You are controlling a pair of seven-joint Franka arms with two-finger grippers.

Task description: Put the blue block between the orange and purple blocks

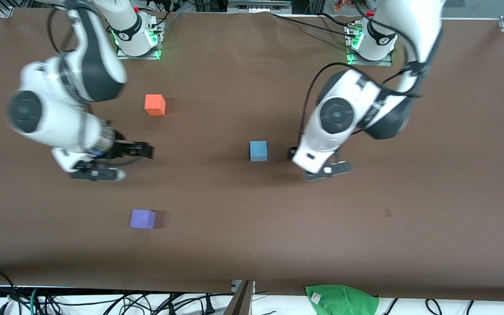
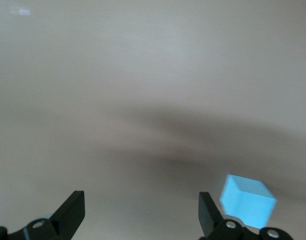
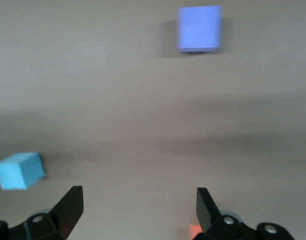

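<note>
A wide brown table [image 1: 252, 245] fills the scene, with both arm bases mounted along its edge farthest from the front camera and cables and a green cloth [image 1: 343, 298] lying off its nearest edge. The right arm is stretched out high over the table's right-arm end, and the right gripper [image 1: 123, 162] is seen above bare surface between the orange block and the purple block, its fingers [image 3: 68, 207] spread wide with nothing held or touched. The left arm is folded down over the middle of the table, and the left gripper [image 1: 322, 168] hangs well above the surface beside the blue block, toward the left arm's end; its fingers [image 2: 73, 210] are likewise spread wide and empty, and the cube is seen outside one fingertip rather than between the two. The blue block [image 1: 258, 151] rests flat on the table, free of any contact, well apart from the other two cubes. The orange block [image 1: 155, 105] sits farther from the front camera, and the purple block [image 1: 142, 218] nearer to it; both lie toward the right arm's end of the table, well apart from each other.
</note>
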